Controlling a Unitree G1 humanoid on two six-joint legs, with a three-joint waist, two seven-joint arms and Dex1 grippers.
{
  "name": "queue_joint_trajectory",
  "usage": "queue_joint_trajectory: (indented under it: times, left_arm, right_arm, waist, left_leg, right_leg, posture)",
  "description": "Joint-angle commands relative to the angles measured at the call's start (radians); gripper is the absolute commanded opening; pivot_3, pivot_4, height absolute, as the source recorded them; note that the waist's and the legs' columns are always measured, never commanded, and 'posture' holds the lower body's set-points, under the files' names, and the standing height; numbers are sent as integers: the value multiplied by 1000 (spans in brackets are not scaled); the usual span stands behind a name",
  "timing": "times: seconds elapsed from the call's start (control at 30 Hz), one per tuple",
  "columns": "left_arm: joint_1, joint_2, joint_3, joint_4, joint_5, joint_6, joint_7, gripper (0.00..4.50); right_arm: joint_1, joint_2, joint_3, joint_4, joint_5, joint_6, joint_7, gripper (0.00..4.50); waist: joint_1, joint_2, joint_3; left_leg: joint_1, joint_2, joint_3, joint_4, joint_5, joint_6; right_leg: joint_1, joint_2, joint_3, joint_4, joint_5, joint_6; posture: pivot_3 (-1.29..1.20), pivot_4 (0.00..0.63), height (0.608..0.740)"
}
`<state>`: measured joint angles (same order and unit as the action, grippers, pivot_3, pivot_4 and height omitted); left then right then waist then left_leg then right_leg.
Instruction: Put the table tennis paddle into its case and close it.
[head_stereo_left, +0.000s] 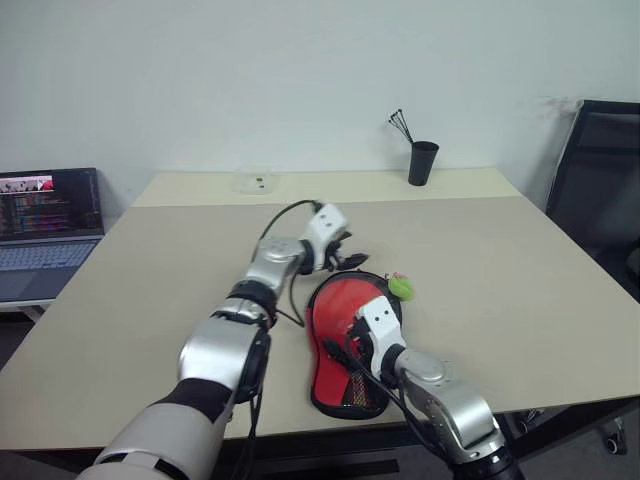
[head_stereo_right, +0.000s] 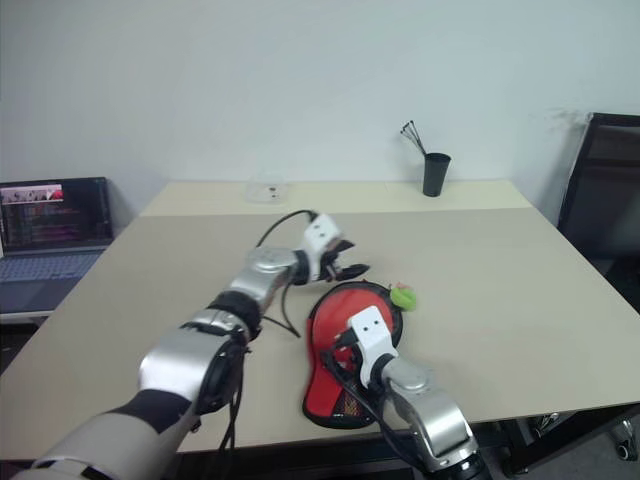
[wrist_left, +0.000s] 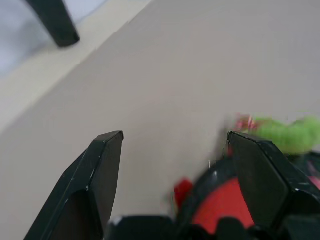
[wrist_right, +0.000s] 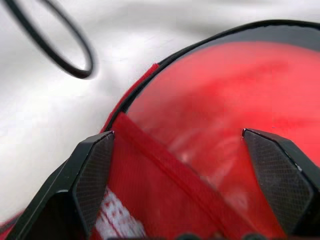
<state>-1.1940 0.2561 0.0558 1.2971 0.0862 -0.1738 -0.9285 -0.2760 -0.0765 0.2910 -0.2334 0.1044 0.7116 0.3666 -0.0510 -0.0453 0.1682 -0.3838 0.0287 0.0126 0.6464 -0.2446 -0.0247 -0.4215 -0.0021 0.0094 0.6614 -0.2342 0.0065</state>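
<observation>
Nearest the camera, the right tool (head_stereo_left: 352, 338) is held with its fingers apart just above the case (head_stereo_left: 345, 330), nothing gripped. Red side up, the case lies flat on the worktop (head_stereo_left: 500, 270), its green zipper tag (head_stereo_left: 401, 287) just beyond that tool. Just past the case's far rim, the left tool (head_stereo_left: 345, 252) is seen spread wide and empty. Soft, light fabric is judged (the paddle is presumably inside); the rim or zipper tag should be pinched.
</observation>
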Motion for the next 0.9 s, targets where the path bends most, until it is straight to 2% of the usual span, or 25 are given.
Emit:
queue_joint_trajectory:
  times: [0.03,0.3,0.4,0.47,0.57,0.7,0.9]
  left_arm:
    - [41,28,44,-109,-93,37,-122,3612]
    - [268,69,48,-451,-244,236,-291,3612]
    - [375,78,8,-624,-278,318,-346,3612]
    - [400,82,-20,-676,-273,334,-349,3612]
    - [389,83,-55,-672,-246,310,-330,3612]
    - [332,58,-110,-576,-192,236,-291,3612]
    - [255,-8,-183,-399,-126,120,-271,3612]
  right_arm:
    - [-1,-19,-33,-92,73,26,56,4500]
    - [-53,-59,-145,-244,238,136,109,4500]
    - [-83,-119,-238,-290,324,185,145,4500]
    - [-99,-166,-278,-284,345,189,157,4500]
    - [-123,-218,-317,-237,323,154,136,4500]
    - [-160,-270,-322,-129,256,73,113,4500]
    - [-210,-264,-286,36,176,-51,82,4500]
  waist:
    - [5,0,0]
    - [19,0,1]
    - [19,1,1]
    - [21,1,1]
    - [25,1,1]
    - [24,1,1]
    - [21,1,1]
  left_leg:
    - [-1,0,0,0,0,0]
    - [-4,0,-3,0,0,0]
    - [-4,0,-4,0,0,0]
    - [-4,1,-5,0,0,0]
    - [-4,-1,-5,1,0,0]
    - [-2,-1,-3,1,0,0]
    - [-4,-1,0,0,0,0]
  right_leg:
    - [0,0,0,0,0,0]
    - [-1,-1,-2,-2,0,0]
    - [-1,-1,-2,-2,0,0]
    - [-1,-2,-1,-2,0,0]
    - [0,-2,-2,-2,0,0]
    - [0,-1,-2,-1,0,0]
    - [-1,-1,-1,-3,0,0]
  posture:
    - [0,150,740]
    - [0,150,740]
    - [0,150,740]
    - [0,150,740]
    - [0,150,740]
    - [0,150,740]
    - [0,150,740]
